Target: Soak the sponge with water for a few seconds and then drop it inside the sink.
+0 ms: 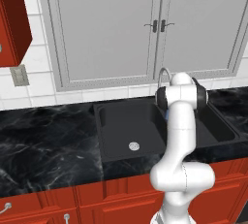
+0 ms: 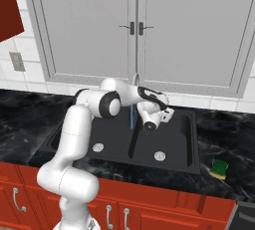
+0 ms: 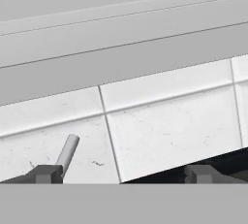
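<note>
Two grey cabinet doors [image 2: 134, 25] fill the wall above a white tiled backsplash [image 3: 164, 121], and neither they nor anything else carries a label or writing that can be read. Below runs the black marbled countertop [image 1: 43, 140], with red drawer fronts [image 2: 164, 214] under it. Set into the countertop is the sink [image 2: 179, 149], a black double basin with a round silver drain in each half. The white arm [image 2: 74, 134] reaches over the sink. A thin blue stream of water [image 2: 131, 117] falls straight down toward the divider between the basins. The gripper [image 3: 123, 174] hangs over the right basin, aimed at the backsplash, its fingers [image 3: 46, 173] spread wide with nothing between them. The sponge [image 2: 218, 168] lies on the countertop right of the sink, well apart from the fingers.
</note>
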You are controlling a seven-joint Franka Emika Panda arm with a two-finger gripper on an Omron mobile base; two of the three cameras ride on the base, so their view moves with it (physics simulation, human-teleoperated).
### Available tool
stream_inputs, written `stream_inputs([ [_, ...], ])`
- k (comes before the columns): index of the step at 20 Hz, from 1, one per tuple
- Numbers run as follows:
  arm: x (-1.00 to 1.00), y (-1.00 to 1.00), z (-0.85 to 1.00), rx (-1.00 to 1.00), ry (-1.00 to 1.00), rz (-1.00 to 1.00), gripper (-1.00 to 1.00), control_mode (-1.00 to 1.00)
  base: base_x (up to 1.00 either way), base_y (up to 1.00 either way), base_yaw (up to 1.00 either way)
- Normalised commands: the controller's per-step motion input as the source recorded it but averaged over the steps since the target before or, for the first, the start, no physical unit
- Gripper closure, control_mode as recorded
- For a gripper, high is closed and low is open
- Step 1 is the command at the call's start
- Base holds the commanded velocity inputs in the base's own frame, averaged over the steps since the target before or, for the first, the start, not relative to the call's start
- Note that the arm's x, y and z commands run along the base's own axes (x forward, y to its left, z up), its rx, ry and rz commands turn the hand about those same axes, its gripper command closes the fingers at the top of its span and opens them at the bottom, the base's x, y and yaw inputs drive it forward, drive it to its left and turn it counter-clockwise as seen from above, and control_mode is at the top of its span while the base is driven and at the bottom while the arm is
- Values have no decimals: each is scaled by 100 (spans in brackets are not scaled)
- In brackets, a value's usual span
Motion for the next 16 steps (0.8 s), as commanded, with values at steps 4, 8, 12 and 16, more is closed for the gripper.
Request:
stream_inputs([
  [4,0,-10,22,4,0,-1,-100,-100,0,0,0],
  [8,0,-14,40,7,0,0,-100,-100,0,0,0],
  [12,-9,-22,38,10,0,-1,-100,-100,0,0,0],
  [16,-14,-21,37,9,6,-2,-100,-100,0,0,0],
])
